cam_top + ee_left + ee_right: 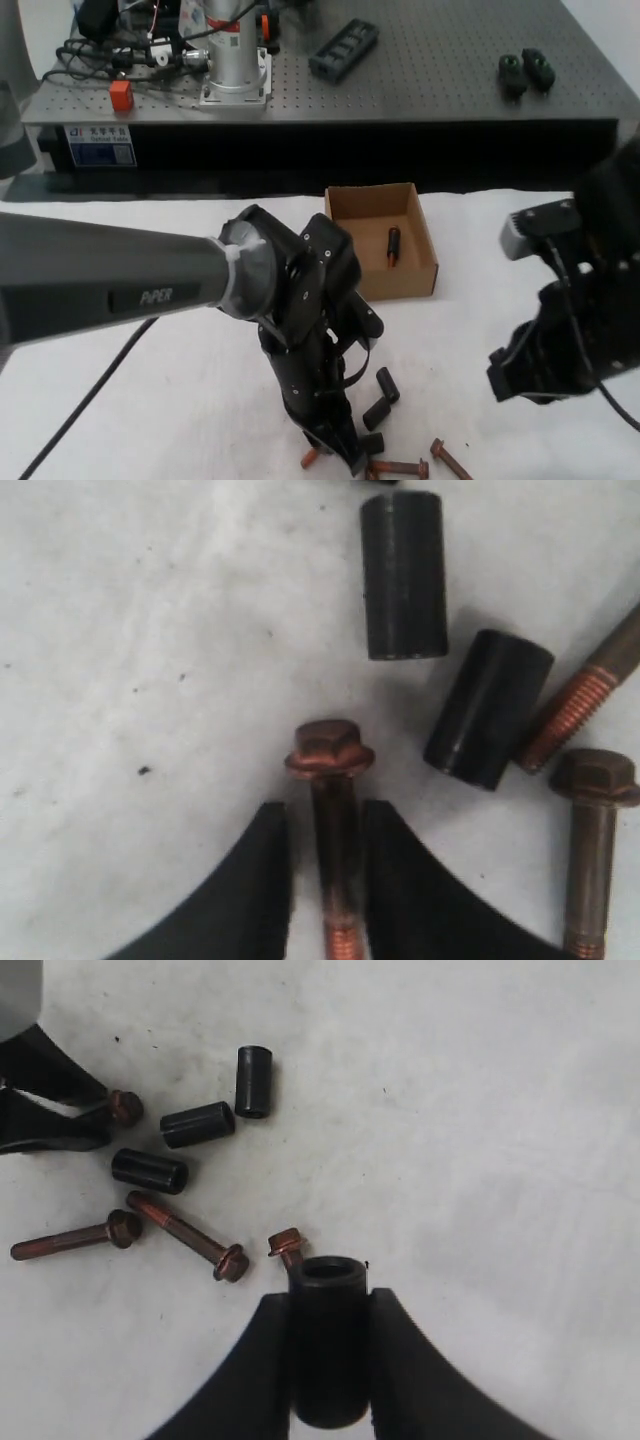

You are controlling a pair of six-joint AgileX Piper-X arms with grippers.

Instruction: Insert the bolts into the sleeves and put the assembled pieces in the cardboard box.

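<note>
On the near tabletop (150,630) the left hand (326,825) is clamped across a bolt (330,758); the right hand (330,1305) pinches a sleeve (329,1360), bore exposed, likely to receive it. Farther off, the cardboard box (400,282) holds one assembled piece (393,247)

light: bright, diffuse; shadows: soft (close beside sleeves (403,575)); sheen: faint on bolt (330,755) head

The bolts (190,1237) are coppery, the sleeves (197,1124) black, the cardboard box (362,228) brown.
</note>
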